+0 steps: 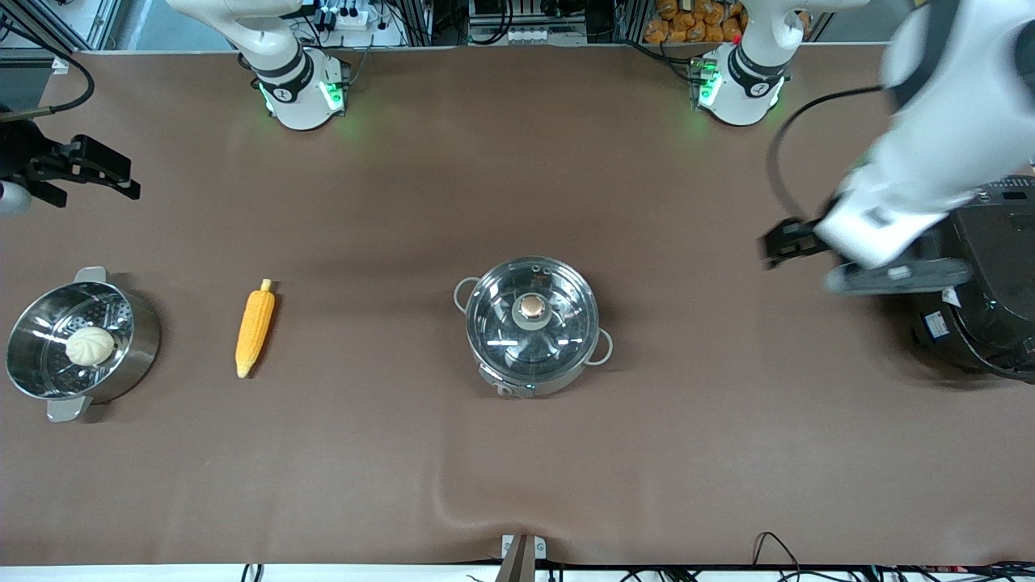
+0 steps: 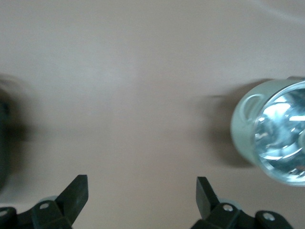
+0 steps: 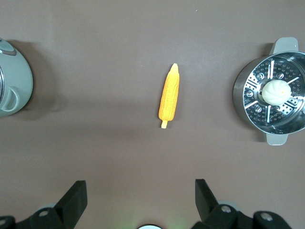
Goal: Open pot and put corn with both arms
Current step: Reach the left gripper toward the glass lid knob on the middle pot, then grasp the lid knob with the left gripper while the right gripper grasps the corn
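The pot [image 1: 532, 326] sits near the middle of the table [image 1: 517, 469], its glass lid [image 1: 531, 319] on and the copper knob [image 1: 531, 306] untouched, so the opening step has not begun. The corn [image 1: 255, 327] lies flat on the cloth at about nine o'clock from the pot, well apart from it, pale stub end pointing toward the robots' bases. Farther out at nine o'clock stands a steamer pot [image 1: 129, 356] holding a white bun [image 1: 90, 346]; at three o'clock a black rice cooker [image 1: 990, 299] stands at the table's edge. The left gripper [image 2: 142, 198] hovers over bare cloth between pot and rice cooker, fingers apart and empty. The right gripper [image 3: 140, 200] hangs over the cloth near the corn's end of the table, fingers likewise apart and empty. I judge only the left arm is approaching: next, the left gripper needs to centre over the knob and close on it, while the right waits off to the side. Counted: one pot, one lid, one corn cob, one steamer, one bun, one rice cooker, two arms.
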Controlling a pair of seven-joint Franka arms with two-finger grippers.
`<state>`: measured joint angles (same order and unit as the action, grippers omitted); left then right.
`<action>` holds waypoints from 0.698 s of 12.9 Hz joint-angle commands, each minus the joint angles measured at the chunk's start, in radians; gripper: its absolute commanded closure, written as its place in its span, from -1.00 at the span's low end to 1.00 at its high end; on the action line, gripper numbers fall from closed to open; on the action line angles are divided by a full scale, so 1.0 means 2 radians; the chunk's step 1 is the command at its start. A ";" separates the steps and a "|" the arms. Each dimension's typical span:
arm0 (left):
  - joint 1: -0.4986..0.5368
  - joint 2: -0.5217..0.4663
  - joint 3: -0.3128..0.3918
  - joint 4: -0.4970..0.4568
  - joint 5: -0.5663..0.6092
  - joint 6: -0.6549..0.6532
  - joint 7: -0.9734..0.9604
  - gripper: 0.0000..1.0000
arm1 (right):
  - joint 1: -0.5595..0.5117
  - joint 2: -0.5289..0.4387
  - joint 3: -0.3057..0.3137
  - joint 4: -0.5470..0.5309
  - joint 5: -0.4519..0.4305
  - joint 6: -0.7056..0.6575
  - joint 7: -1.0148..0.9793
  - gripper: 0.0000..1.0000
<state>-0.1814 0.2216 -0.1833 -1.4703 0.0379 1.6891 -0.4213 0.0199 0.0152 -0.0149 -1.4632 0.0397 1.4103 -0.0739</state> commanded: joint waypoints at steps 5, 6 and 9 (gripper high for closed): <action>-0.149 0.141 0.011 0.081 0.014 0.074 -0.239 -1.00 | -0.001 0.005 0.000 -0.006 0.001 0.023 -0.030 -1.00; -0.166 0.157 0.018 0.092 0.015 0.078 -0.263 -1.00 | -0.001 0.011 0.000 -0.006 0.001 0.024 -0.028 -1.00; -0.215 0.187 0.047 0.101 0.015 0.113 -0.293 -1.00 | -0.002 0.016 -0.001 -0.042 0.000 0.085 -0.024 -1.00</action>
<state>-0.5549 0.5480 -0.1297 -1.3249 0.0429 1.8923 -0.9654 0.0196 0.0468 -0.0157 -1.4990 0.0390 1.5170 -0.1121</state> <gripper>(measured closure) 0.000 0.000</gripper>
